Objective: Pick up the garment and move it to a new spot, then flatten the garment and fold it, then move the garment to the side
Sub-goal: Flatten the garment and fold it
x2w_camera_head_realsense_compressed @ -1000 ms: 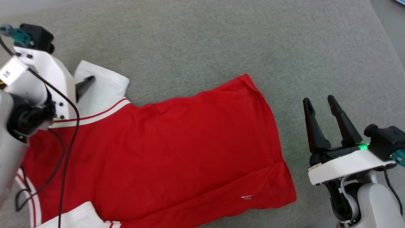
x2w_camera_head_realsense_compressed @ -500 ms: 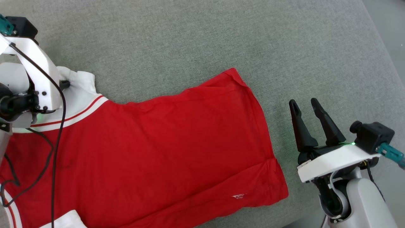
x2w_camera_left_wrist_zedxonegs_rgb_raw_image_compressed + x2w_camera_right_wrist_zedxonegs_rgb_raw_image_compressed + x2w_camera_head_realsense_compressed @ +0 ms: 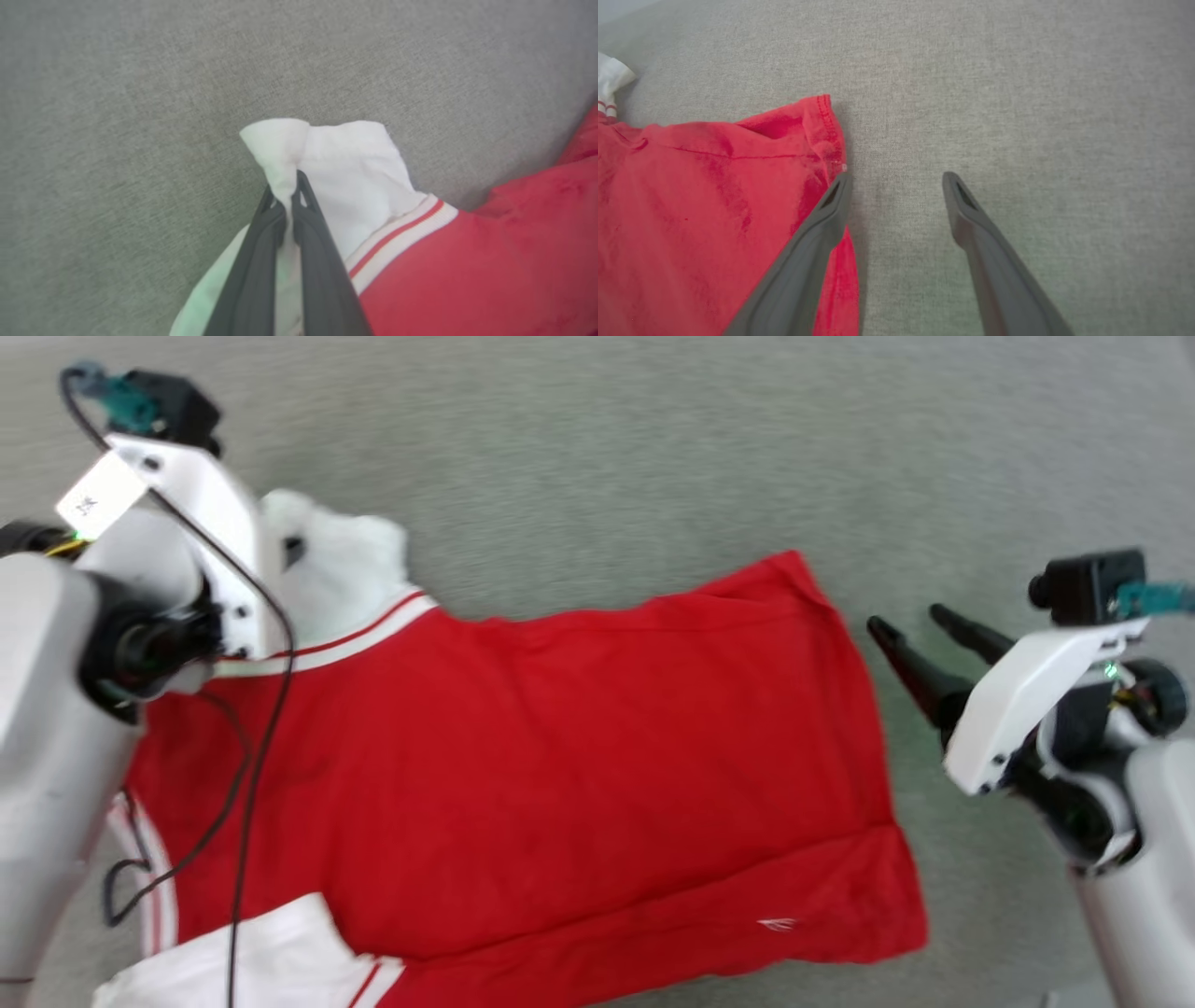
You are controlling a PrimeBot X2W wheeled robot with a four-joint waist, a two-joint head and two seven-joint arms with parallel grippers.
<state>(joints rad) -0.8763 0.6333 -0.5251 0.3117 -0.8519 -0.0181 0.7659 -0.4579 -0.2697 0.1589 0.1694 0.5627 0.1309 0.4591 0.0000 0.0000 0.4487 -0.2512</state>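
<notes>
1. Left pincer (image 3: 286,181): fingers pressed together, pinching a fold of the white sleeve (image 3: 348,163) of the red T-shirt (image 3: 560,756). The cloth bunches into a small peak just past the tips.
2. Just to the right of that pincer, red-and-white striped trim (image 3: 397,228) joins the sleeve to the red body.
3. The T-shirt body lies spread on the grey fabric surface (image 3: 653,457), reaching from the left pincer across to the right pincer. A plain red face is up, with shallow creases.
4. The second white sleeve (image 3: 252,952) lies nearer the robot than the left pincer. A small white mark (image 3: 777,924) sits near the hem, on the right pincer's side.
5. Right pincer (image 3: 897,179): fingers spread wide, nothing between them, grey surface under the gap. It sits just beside the hem. In the wrist view its left finger (image 3: 817,233) crosses the hem edge; contact cannot be told.
</notes>
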